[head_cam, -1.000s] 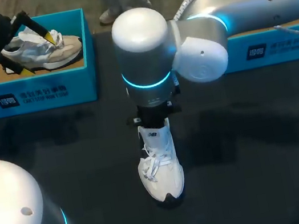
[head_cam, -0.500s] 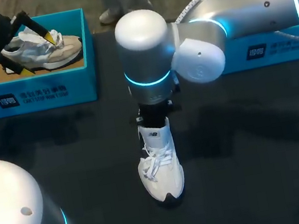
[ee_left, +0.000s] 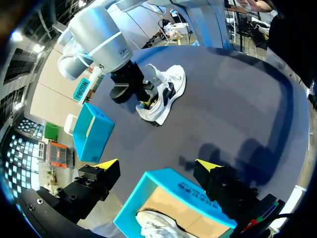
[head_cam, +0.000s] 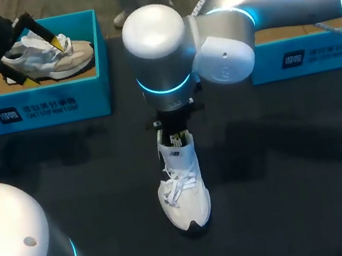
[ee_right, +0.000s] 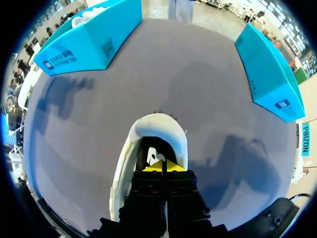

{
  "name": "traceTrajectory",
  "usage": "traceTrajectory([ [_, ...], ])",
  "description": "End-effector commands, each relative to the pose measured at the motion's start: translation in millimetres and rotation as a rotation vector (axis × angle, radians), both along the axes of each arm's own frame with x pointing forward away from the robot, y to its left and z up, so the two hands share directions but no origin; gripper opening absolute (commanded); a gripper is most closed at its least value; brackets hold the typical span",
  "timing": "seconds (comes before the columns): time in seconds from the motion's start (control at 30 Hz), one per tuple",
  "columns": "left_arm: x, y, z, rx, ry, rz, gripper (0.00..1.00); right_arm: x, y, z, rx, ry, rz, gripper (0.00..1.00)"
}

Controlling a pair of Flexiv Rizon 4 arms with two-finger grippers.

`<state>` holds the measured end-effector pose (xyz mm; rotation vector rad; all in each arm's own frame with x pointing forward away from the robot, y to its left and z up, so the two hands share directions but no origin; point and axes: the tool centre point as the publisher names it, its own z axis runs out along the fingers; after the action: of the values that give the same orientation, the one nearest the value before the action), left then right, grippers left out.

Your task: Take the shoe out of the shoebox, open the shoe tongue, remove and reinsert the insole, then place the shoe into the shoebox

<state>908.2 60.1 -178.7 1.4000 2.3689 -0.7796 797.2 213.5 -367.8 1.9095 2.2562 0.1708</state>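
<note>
A white lace-up shoe (head_cam: 183,189) stands on the dark table in the middle, toe towards me. My right gripper (ee_right: 162,166) is shut, its yellow tips pressed together inside the shoe's (ee_right: 157,130) opening, just above the dark insole (ee_right: 150,156). I cannot tell whether anything thin is pinched between them. From above, the right wrist hides the heel. My left gripper (head_cam: 41,62) hangs open over the left blue shoebox (head_cam: 34,102), its tips astride a second pale shoe (head_cam: 75,55) lying inside. The left wrist view shows that box (ee_left: 171,186) below the open left gripper (ee_left: 157,166).
A second blue shoebox (head_cam: 307,54) stands at the back right, partly behind my right arm. In the right wrist view the two boxes (ee_right: 94,34) (ee_right: 270,74) flank the far table edge. Dark tabletop surrounds the shoe on all sides.
My right arm's wrist has shifted slightly left and back above the shoe's heel. The shoe and the left arm have not moved.
</note>
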Motion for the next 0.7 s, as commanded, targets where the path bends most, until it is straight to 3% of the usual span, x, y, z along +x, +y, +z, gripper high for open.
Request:
traceTrajectory([
  [0.03, 0.2, 0.0, 0.9, 0.004, 0.001, -0.001, 1.00, 7.9, 5.7, -14.9, -0.002, 0.023, 0.010, 0.00],
  [0.47, 0.2, 0.0, 0.9, 0.004, 0.001, -0.001, 1.00, 5.7, 11.7, -37.8, -0.010, 0.084, 0.009, 0.00],
  [0.7, 0.2, 0.0, 0.9, 0.004, 0.001, -0.001, 1.00, -4.1, 10.3, -14.5, 0.016, 0.167, -0.013, 0.00],
])
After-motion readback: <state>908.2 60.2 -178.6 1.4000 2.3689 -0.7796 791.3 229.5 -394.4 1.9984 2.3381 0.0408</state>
